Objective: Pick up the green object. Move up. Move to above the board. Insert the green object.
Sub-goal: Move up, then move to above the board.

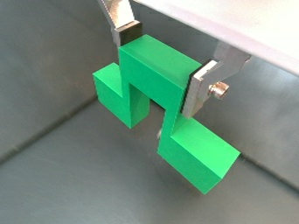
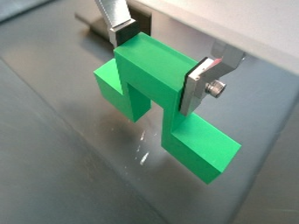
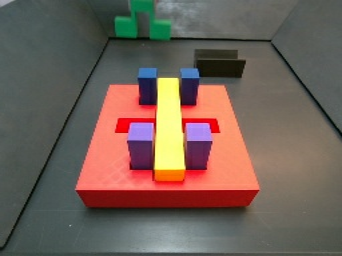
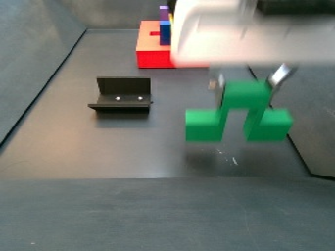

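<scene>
Hand (image 1: 163, 63) grips green object (image 1: 158, 105) by its tall centre block. Object is well apart from the board (image 3: 167, 165); fixture (image 4: 120, 95) stands off to one side.

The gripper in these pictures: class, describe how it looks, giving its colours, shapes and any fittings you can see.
The gripper has two flat silver metal fingers with dark pads on their inner faces. In both wrist views one finger carries a round silver bolt head. In a side view the body above the fingers is a blurred white housing.

- The green object (image 1: 163, 96) is bright green, held between the gripper's (image 1: 163, 54) silver fingers (image 1: 208, 87).
- The board (image 3: 167, 175) is red, bearing a yellow bar (image 3: 168, 125) and blue (image 3: 147, 80) and purple blocks (image 3: 140, 146).
- The fixture (image 4: 120, 95) is black.
- The floor (image 4: 92, 147) is dark grey.
</scene>
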Controlling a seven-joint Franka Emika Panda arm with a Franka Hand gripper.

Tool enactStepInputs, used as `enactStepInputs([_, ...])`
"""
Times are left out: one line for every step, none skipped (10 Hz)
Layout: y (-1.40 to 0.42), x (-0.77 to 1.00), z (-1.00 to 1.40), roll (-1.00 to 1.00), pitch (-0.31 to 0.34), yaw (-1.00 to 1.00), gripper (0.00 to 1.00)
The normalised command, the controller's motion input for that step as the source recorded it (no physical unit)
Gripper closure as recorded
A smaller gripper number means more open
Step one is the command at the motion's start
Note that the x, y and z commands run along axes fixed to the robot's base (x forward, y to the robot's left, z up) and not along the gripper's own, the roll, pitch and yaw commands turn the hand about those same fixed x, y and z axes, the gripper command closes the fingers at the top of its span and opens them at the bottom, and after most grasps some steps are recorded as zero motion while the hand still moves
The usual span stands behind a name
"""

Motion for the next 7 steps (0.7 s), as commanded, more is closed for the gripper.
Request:
enactStepInputs([-0.04,-0.09,0.34,0.08,0.010,0.00,1.00])
enactStepInputs([0.00,0.00,1.40,0.00,0.000,0.00,1.00])
enactStepInputs([0.01,0.01,1.40,-0.05,0.012,0.00,1.00])
enactStepInputs([0.01,-0.04,1.40,-0.04,0.039,0.00,1.00])
enactStepInputs([0.01,0.00,1.40,0.01,0.009,0.01,1.00])
enactStepInputs([0.01,0.05,0.79,0.00,0.067,0.00,1.00])
enactStepInputs([0.01,0.05,0.55,0.00,0.083,0.00,1.00])
